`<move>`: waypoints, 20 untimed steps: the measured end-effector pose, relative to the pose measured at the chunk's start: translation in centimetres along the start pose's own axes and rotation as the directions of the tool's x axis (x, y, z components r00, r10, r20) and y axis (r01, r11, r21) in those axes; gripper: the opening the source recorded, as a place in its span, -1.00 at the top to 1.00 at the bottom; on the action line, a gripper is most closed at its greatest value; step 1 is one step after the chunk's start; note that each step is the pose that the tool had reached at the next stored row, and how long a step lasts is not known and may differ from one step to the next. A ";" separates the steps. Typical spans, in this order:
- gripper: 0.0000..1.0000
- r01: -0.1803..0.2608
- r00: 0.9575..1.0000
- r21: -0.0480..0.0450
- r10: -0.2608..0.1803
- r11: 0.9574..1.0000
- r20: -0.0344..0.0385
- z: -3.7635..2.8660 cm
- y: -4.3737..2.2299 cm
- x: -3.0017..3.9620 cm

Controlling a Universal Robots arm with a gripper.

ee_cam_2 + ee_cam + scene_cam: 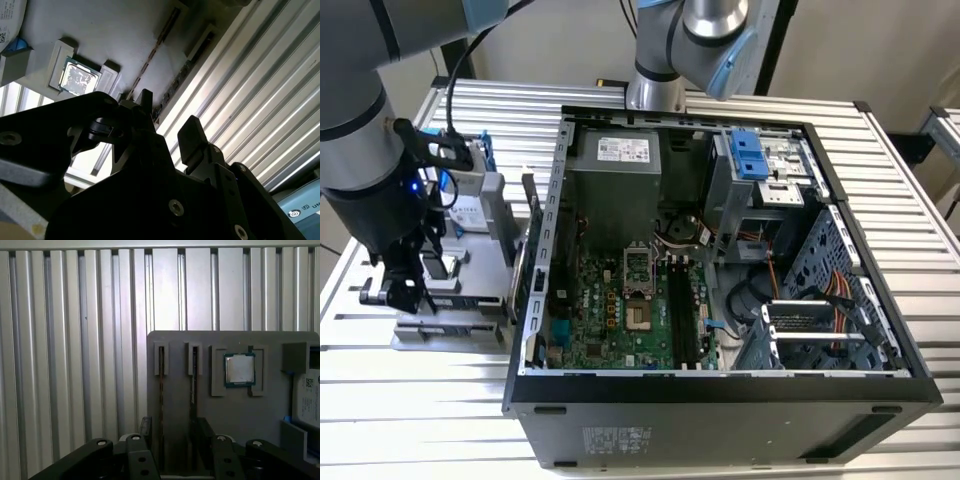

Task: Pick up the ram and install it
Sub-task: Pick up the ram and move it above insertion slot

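Claw (174, 425), fingers apart, hovers above the grey holder (270, 412). The ram (161, 390) stands edgewise in the holder's slot.

In the first wrist view we see the tool (174, 427) spread over the grey holder (170, 350). Its fingers (146, 426) show to either side of a ram stick (161, 390) and a second ram stick (192, 385). Both stand on edge in close slots, with a slim strip of holder between them. The processor (239, 369) lies just beside them and the hard drive (307, 400) beyond. Open slatted table (75, 365) runs along the holder's other side.

In the exterior view the computer case (720, 395) is open on top. Its wall rises between holder and motherboard (610, 310). The power supply (615, 190), drive cage (760, 170) and cables (825, 290) crowd the board.
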State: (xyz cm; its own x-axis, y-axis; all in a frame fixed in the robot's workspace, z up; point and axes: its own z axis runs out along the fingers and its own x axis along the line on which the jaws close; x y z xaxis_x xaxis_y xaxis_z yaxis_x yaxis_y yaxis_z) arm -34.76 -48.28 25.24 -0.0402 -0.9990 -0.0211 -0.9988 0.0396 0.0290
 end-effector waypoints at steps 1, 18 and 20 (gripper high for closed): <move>-1.00 0.000 1.000 -0.001 0.000 1.000 0.000 0.05 0.00 0.01; -1.00 -0.002 1.000 -0.006 0.002 1.000 0.000 1.30 -0.04 0.07; -1.00 -0.002 1.000 -0.006 0.002 1.000 0.000 1.45 -0.04 0.08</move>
State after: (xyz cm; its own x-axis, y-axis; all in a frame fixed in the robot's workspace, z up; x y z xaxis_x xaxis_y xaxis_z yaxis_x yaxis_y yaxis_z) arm -34.77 -48.32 23.79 -0.0420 -0.9989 -0.0208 -0.9985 0.0412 0.0353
